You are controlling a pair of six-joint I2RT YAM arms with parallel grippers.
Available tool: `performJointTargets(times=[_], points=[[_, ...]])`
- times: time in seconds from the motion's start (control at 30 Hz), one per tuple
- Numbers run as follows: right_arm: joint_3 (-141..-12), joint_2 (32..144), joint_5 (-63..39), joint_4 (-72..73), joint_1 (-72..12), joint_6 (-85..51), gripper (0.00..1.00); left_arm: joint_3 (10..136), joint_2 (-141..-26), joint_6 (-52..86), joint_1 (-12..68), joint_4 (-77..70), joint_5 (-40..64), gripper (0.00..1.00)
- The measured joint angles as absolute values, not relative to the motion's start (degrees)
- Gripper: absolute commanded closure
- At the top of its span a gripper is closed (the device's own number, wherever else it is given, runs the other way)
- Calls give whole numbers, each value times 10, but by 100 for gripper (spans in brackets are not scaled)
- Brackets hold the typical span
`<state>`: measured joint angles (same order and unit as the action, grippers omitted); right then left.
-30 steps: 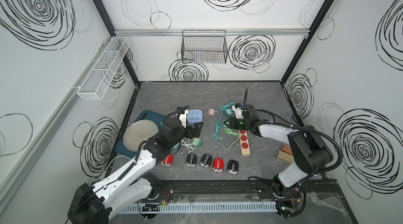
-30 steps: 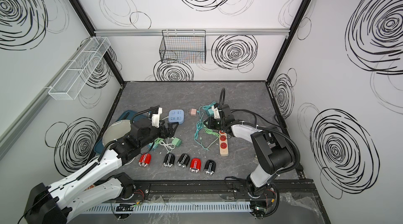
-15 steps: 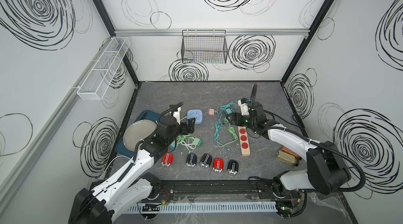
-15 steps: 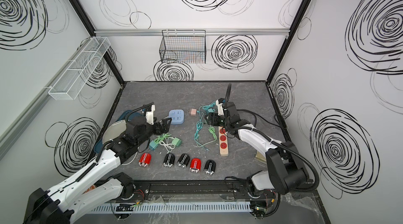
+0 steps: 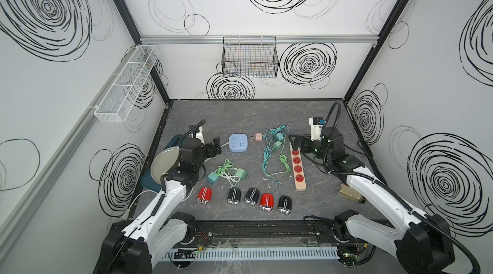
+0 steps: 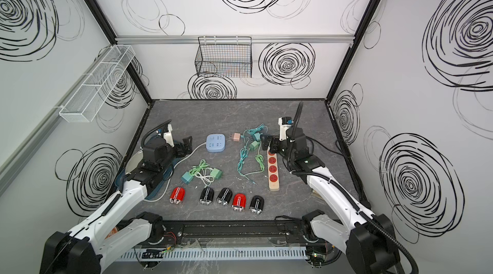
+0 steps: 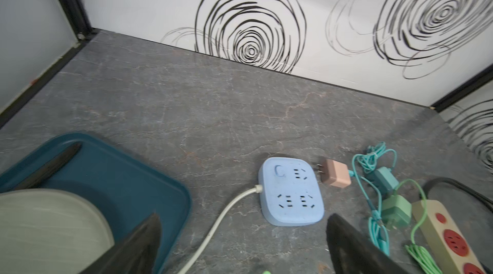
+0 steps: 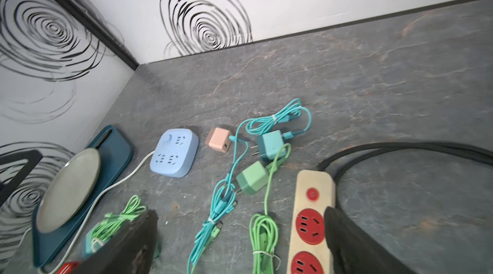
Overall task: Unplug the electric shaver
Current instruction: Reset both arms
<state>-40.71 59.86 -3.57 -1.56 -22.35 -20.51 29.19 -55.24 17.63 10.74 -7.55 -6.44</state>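
Observation:
Several small electric shavers, red [image 5: 204, 195] [image 6: 177, 195] and black [image 5: 234, 196] [image 6: 257, 204], lie in a row near the table's front edge, with no cable on any of them. The blue square power strip [image 5: 239, 142] [image 7: 290, 192] [image 8: 174, 156] and the beige strip with red sockets [image 5: 298, 168] [image 8: 310, 222] both show bare sockets. My left gripper [image 5: 213, 147] [image 6: 186, 146] [image 7: 243, 218] hangs open left of the blue strip. My right gripper [image 5: 297, 144] [image 6: 268, 144] [image 8: 240, 212] is open above the far end of the beige strip, holding nothing.
Loose chargers with coiled cables lie mid-table: pink [image 5: 258, 136], teal [image 5: 278, 136], green [image 5: 277, 145], and a teal one [image 5: 213, 178] and a green one [image 5: 241, 173] nearer the front. A grey plate [image 5: 164, 164] leans on a teal tray [image 5: 145, 182] at the left. A wire basket [image 5: 249, 58] hangs on the back wall.
My right gripper has opened and drawn back to the right from the cables. My left gripper has pulled back leftward from the blue strip.

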Motion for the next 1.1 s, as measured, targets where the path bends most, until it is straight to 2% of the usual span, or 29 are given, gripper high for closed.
performJointTargets(times=[0.23,0.47,0.77,0.97,1.1], points=[[-355,533,70,-3,-182,-200,0,203,-531,106,81,-165,-121,1],[-267,497,157,58,-163,-143,0,146,-581,68,69,-323,-144,1],[-179,457,143,167,-67,-83,0,114,-720,13,67,-510,-137,1],[-147,491,131,236,-39,-56,0,114,-836,6,44,-640,-111,1],[-134,524,118,287,-21,-42,0,116,-846,6,33,-651,-91,1]])
